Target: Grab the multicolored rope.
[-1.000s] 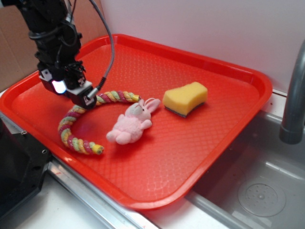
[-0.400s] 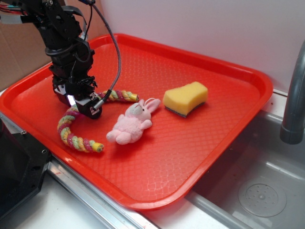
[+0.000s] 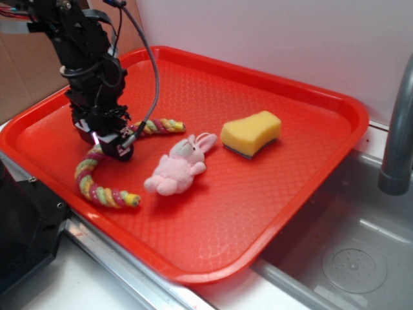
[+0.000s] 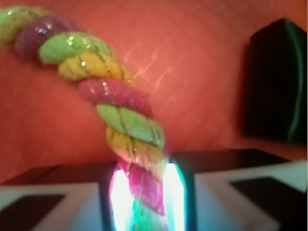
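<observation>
The multicolored rope (image 3: 97,187) lies curved on the red tray (image 3: 271,194) at its left side, twisted in pink, yellow, green and maroon strands. One end points toward the pink plush bunny (image 3: 177,166), the other rests near the tray's front rim. My gripper (image 3: 106,143) is down on the rope's middle bend. In the wrist view the rope (image 4: 115,110) runs from the upper left straight between my two lit pads, and my gripper (image 4: 144,197) is shut on it.
A yellow sponge (image 3: 251,134) sits right of the bunny. A steel sink (image 3: 361,258) with a grey faucet (image 3: 397,129) lies to the right of the tray. A dark box (image 3: 22,226) stands at the front left.
My gripper dropped onto the rope's bend and its fingers closed on it. The rope's far end shifted slightly left, away from the bunny.
</observation>
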